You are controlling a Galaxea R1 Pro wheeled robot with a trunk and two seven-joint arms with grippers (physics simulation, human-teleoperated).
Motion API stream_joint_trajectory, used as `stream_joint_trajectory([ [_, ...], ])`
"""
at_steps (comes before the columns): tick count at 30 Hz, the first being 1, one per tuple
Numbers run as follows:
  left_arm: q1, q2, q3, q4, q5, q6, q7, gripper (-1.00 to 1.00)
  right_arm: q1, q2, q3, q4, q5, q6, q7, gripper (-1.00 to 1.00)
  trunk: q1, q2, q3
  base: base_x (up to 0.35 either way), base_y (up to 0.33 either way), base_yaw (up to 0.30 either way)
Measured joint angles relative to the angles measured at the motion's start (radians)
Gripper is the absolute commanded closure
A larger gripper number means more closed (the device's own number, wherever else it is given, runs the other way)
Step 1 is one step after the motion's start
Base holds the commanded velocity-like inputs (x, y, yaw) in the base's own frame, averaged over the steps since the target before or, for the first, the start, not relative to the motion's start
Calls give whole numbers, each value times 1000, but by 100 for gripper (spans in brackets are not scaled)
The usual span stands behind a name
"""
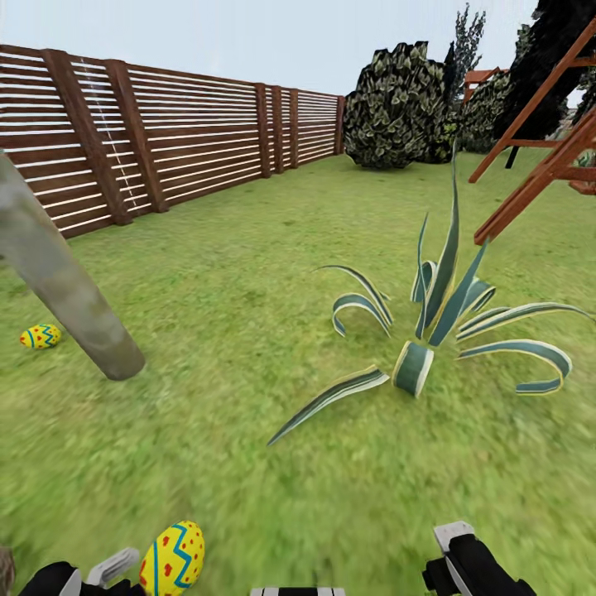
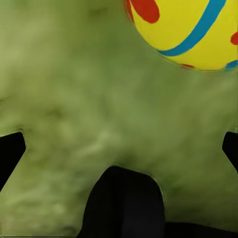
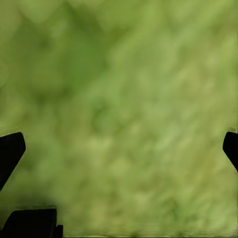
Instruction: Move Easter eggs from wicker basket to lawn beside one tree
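The lawn (image 1: 248,331) fills most of the head view, with the brown slat fence (image 1: 165,141) along its far left edge. The pale grey-green trunk of the tree (image 1: 74,306) leans across the left side, and 1 Easter egg (image 1: 40,336) lies on the grass just beside it. A spiky striped plant (image 1: 430,323) stands to the right, well apart from the trunk. At the near edge a second Easter egg (image 1: 172,559) sits just beside the left gripper (image 1: 91,575); in the left wrist view its fingers (image 2: 10,153) stand wide apart with this egg beyond them, so it is released. The right gripper (image 1: 463,559) is spread and empty over grass. I judge this egg is too far from the trunk: grasp it again around its middle, carry it low and set it down gently near the first egg, so it does not roll.
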Motion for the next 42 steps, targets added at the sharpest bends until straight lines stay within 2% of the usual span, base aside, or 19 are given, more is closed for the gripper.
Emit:
stream_joint_trajectory([
  [13,0,-3,-6,1,-4,-1,1,-100,0,0,-2,0,-3,0,-1,-100,-6,3,50,-328,0,42],
  [23,0,-2,-5,1,-1,0,2,-100,0,0,-3,0,-2,0,-3,-100,-11,5,89,-51,2,247],
  [36,0,-6,-7,2,-2,4,-9,-100,0,-1,-6,0,-3,-1,-1,-100,-16,8,139,-187,272,27],
  [42,0,-16,-8,3,-4,4,-8,-100,0,0,-6,1,-3,-1,-1,-100,-19,10,163,-167,305,0],
])
